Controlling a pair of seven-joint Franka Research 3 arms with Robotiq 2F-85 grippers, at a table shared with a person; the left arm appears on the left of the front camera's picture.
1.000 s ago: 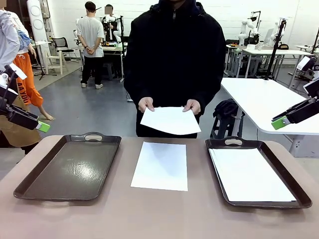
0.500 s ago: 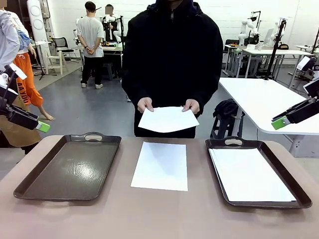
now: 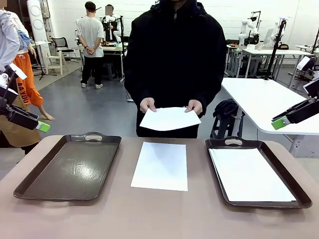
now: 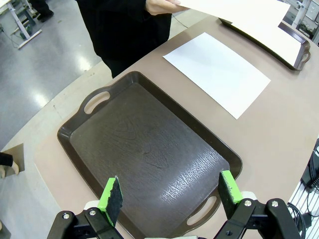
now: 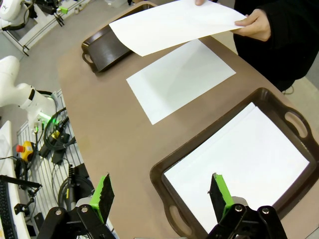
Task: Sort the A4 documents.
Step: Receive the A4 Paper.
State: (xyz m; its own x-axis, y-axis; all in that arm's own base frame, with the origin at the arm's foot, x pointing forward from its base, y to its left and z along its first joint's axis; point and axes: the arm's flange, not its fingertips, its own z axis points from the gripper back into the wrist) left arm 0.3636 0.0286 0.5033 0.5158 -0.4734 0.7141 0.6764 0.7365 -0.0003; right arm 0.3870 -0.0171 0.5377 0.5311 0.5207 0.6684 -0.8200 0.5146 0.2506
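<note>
Both tools spread wide: left tool [image 4: 170, 189] over the dark brown handled plastic tray [image 4: 149, 149], right tool [image 5: 162, 191] over the matching tray [image 5: 158, 181] stacked with white A4 paper sheets [image 5: 244, 159], one loose white sheet [image 3: 160, 166] flat on the brown surface [image 3: 149, 214] between the trays, another sheet [image 3: 169, 118] in the person's hands [image 3: 147, 104].

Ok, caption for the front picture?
A person holds one sheet; a second sheet lies on the table between two trays.
</note>
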